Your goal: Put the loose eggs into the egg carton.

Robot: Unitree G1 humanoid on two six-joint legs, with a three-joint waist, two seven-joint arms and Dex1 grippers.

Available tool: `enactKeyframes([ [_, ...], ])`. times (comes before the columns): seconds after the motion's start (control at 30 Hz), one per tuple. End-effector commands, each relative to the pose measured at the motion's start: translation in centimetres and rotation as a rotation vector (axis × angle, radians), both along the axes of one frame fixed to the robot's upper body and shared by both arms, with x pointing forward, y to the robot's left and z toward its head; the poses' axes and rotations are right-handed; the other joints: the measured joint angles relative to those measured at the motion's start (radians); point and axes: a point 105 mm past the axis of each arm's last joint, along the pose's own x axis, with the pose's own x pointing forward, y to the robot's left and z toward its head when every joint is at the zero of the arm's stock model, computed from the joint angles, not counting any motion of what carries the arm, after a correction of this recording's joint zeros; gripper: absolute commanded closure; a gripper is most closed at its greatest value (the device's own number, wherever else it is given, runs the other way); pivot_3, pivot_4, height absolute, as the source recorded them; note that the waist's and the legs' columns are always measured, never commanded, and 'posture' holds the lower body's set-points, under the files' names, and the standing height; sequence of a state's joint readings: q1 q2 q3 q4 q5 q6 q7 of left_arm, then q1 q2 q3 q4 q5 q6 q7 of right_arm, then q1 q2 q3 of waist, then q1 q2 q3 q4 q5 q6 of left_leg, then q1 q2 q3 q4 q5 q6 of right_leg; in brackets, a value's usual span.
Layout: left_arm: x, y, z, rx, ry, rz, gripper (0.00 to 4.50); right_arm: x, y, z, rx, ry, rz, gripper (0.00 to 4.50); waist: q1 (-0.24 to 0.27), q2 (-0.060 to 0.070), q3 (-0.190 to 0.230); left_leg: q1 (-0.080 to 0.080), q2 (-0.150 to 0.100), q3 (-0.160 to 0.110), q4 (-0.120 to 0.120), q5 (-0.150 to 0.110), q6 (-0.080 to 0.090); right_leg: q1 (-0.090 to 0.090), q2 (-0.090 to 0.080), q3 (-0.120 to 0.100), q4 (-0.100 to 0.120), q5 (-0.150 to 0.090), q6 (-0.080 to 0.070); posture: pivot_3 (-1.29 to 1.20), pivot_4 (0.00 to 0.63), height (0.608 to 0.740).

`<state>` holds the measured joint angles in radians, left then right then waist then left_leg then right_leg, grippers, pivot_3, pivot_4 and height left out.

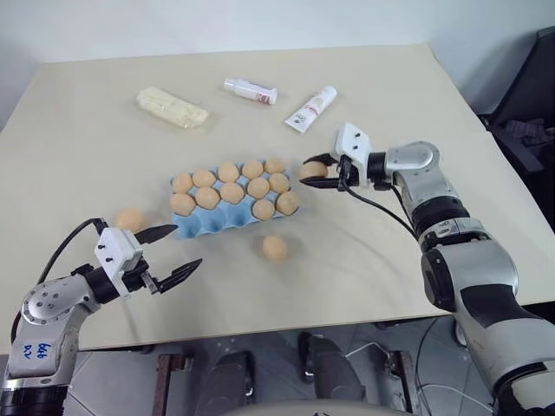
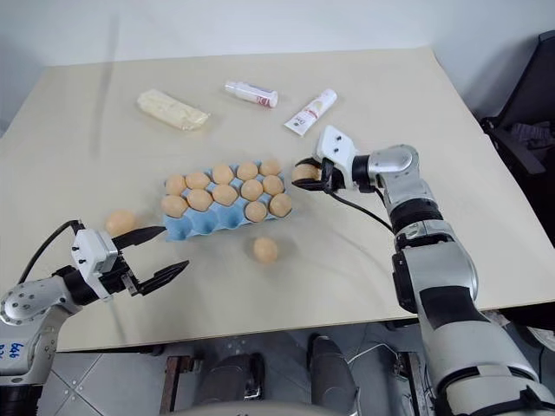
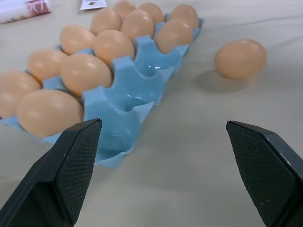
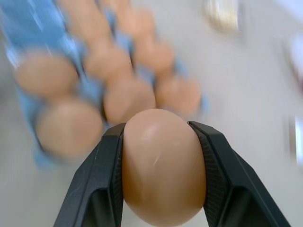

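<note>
Holding: right gripper [image 1: 316, 171] is clamped on one egg [image 4: 163, 165], a finger pressed to each side of it; the held egg hangs just off the carton's right end, above the table
Right fingers: black, textured pads [image 4: 110, 175] flush against the shell
Left gripper: [image 1: 171, 251] spread wide with nothing between its fingers, low over the table's near-left part, just in front of the carton's near-left corner
Egg carton: [image 1: 192, 227] light blue moulded tray, lidless, lying mid-table with its long side running left to right and slightly skewed
Carton fill: twelve eggs [image 1: 232, 192] counted in the cups from the head view, back and middle rows full; the near row holds eggs [image 1: 264, 208] only at its right end, and several front cups [image 3: 128, 101] toward the left stand empty
Loose egg, left: [image 1: 130, 219] on the table beside the carton's left end, just behind the left gripper
Loose egg, front: [image 1: 275, 249] on the table just in front of the carton's right half, apart from it
Table: [image 1: 104, 156] beige top
Far side: pale yellow lumpy block [image 1: 173, 107] at back left; two white tubes [image 1: 251, 90] [image 1: 310, 109] at back centre, well apart from the carton
</note>
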<state>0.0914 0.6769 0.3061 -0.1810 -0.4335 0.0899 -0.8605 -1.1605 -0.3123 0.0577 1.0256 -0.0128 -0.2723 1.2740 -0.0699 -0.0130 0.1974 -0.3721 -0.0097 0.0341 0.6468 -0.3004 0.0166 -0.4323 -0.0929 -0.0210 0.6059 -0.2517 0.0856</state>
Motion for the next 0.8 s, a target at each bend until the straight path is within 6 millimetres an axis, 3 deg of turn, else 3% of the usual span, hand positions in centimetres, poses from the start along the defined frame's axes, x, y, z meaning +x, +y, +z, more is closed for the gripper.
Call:
enactKeyframes([
  [0.03,-0.1,1.0,0.5,-0.024,-0.021,0.044,0.00,-2.3,4.0,1.4,0.058,-0.028,0.126,2.86,-0.002,0.000,0.000,0.000,0.001,0.000,0.000,0.000,0.000,0.000,0.000,0.000,0.001,0.000,0.000,0.00,0.150,0.740],
  [0.17,-0.4,1.9,0.1,-0.025,-0.004,0.074,0.00,-4.4,8.7,0.9,0.087,-0.030,0.157,2.86,0.000,0.000,0.000,-0.001,0.001,-0.001,0.000,0.000,-0.001,-0.001,0.000,-0.001,0.003,0.000,-0.001,0.00,0.150,0.740],
  [0.37,-1.0,2.0,-0.1,-0.029,0.006,0.087,0.00,-5.6,11.3,-1.3,0.090,-0.001,0.161,2.86,0.013,0.000,0.000,-0.005,0.001,0.000,0.000,0.000,-0.001,-0.007,0.000,0.000,0.003,-0.001,-0.001,0.00,0.150,0.740],
  [0.5,-1.3,2.2,-0.1,-0.028,0.007,0.095,0.00,-6.5,12.1,-1.8,0.103,0.038,0.190,1.41,0.013,-0.001,0.000,-0.006,0.001,0.000,0.000,0.000,-0.001,-0.007,0.000,0.000,0.003,-0.001,-0.002,0.00,0.150,0.740],
  [0.63,-1.5,2.2,-0.1,-0.023,0.010,0.099,0.00,-6.9,11.6,-1.2,0.125,0.025,0.196,0.13,0.013,-0.001,0.000,-0.006,0.001,0.000,0.000,-0.001,-0.001,-0.009,0.000,0.000,0.003,-0.001,-0.002,0.00,0.150,0.740],
  [0.73,-1.6,2.1,0.2,-0.021,0.004,0.099,0.00,-6.6,9.4,-0.1,0.138,-0.015,0.163,0.06,0.013,-0.001,0.000,-0.006,0.001,0.001,0.000,0.000,-0.001,-0.010,0.000,0.000,0.002,-0.001,-0.002,0.00,0.150,0.740],
  [0.8,-1.5,1.8,0.4,-0.022,-0.001,0.091,0.00,-6.8,6.7,0.5,0.160,-0.045,0.137,0.06,0.019,-0.001,-0.001,-0.006,0.001,0.001,0.000,0.000,-0.001,-0.010,0.000,0.000,0.002,-0.001,-0.002,0.00,0.150,0.740],
])
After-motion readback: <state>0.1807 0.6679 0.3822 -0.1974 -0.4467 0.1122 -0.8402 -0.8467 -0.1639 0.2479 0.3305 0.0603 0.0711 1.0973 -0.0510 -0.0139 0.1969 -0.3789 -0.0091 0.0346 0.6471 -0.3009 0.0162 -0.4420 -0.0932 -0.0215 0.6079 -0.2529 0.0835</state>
